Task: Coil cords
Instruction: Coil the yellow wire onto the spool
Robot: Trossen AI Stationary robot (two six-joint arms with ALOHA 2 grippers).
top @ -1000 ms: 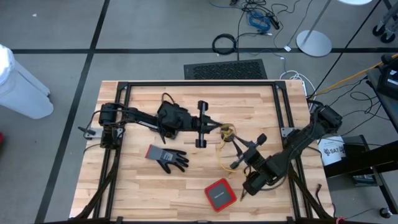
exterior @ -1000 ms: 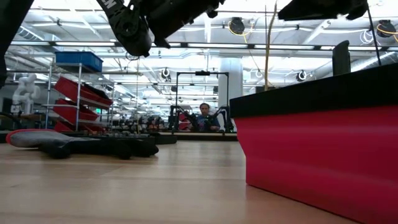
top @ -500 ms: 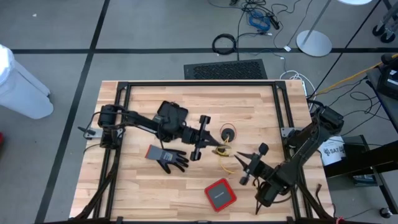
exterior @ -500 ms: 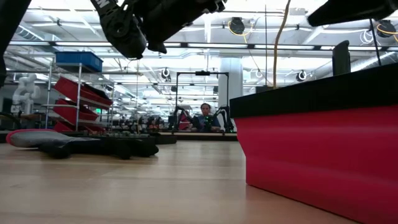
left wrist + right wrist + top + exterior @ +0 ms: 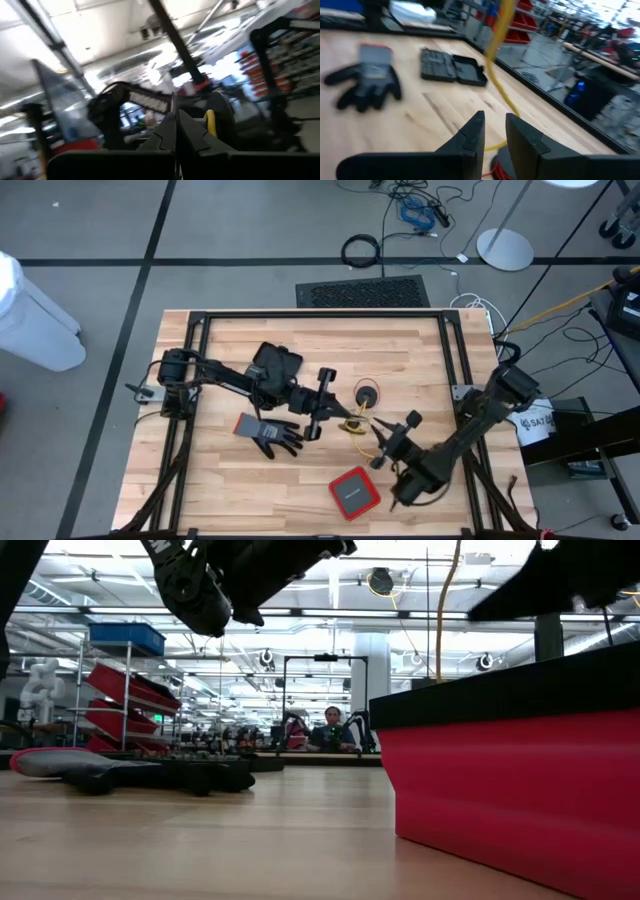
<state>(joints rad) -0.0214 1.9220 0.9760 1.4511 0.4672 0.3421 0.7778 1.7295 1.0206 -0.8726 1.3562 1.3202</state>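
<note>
The yellow cord (image 5: 360,425) hangs in the air right of the table's middle. In the low view it runs as a thin upright line (image 5: 438,610) out of the picture's top. My left gripper (image 5: 347,414) reaches in from the left, shut at the cord's upper part. My right gripper (image 5: 378,432) comes from the near right, low over the table, its fingers (image 5: 472,132) apart. The cord (image 5: 495,45) drops in front of them to the wood. A bit of red cord (image 5: 492,170) shows below the fingers. My left gripper pinches the yellow cord (image 5: 353,418) between its two shut fingers (image 5: 167,132), at their free ends. The fingers come from the table's left, slanting upward. A piece of the cord (image 5: 210,122) shows beside them. The rest hangs slack below, its lower end on the table.
A grey glove (image 5: 270,432) lies left of the grippers, and a flat black case (image 5: 452,67) lies beyond it. A red box with a black rim (image 5: 355,492) stands near the front edge and fills the low view's right. A black frame (image 5: 320,315) borders the table.
My left gripper has swung toward the table's near edge and turned, still shut on the yellow cord. My right gripper has sunk toward the table and drawn toward the near edge, gap unchanged. The cord's hanging part has shifted with the left gripper.
</note>
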